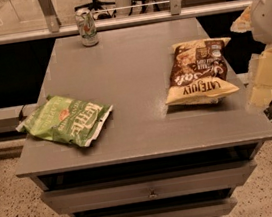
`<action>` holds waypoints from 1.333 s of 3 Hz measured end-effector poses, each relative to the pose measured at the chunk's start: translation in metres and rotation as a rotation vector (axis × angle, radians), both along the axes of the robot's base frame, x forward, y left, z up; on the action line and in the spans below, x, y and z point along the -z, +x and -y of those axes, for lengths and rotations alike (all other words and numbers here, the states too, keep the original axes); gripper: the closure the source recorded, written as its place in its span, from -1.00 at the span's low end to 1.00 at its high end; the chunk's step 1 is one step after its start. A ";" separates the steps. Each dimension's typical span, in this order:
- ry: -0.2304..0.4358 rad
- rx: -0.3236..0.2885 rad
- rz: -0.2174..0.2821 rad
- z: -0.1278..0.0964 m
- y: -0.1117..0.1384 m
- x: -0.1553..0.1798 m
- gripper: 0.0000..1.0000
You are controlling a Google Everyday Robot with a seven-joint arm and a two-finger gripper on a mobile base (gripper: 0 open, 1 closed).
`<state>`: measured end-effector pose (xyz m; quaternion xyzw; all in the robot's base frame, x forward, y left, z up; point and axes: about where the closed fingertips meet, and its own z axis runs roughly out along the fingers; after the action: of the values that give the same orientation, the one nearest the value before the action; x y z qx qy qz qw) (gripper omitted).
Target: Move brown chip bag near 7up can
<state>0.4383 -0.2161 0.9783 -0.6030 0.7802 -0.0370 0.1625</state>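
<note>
The brown chip bag [199,73] lies flat on the right side of the grey table [139,130], its "LATE JULY" lettering upside down toward the front. The 7up can [86,27] stands upright at the table's far left edge. My gripper [263,82] hangs off the table's right edge, just right of the brown bag and not touching it. It holds nothing that I can see.
A green Kettle chip bag [67,120] lies at the front left of the table. Drawers [149,187] sit below the tabletop. A rail and glass partition [113,18] run behind the table. The floor is speckled.
</note>
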 end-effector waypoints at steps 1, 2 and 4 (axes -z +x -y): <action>0.000 0.000 0.000 0.000 0.000 0.000 -1.00; 0.012 0.023 0.020 0.002 0.014 0.013 -1.00; 0.064 0.172 0.082 0.021 0.085 0.073 -1.00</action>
<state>0.5229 -0.2368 0.9050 -0.5264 0.8224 -0.0504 0.2098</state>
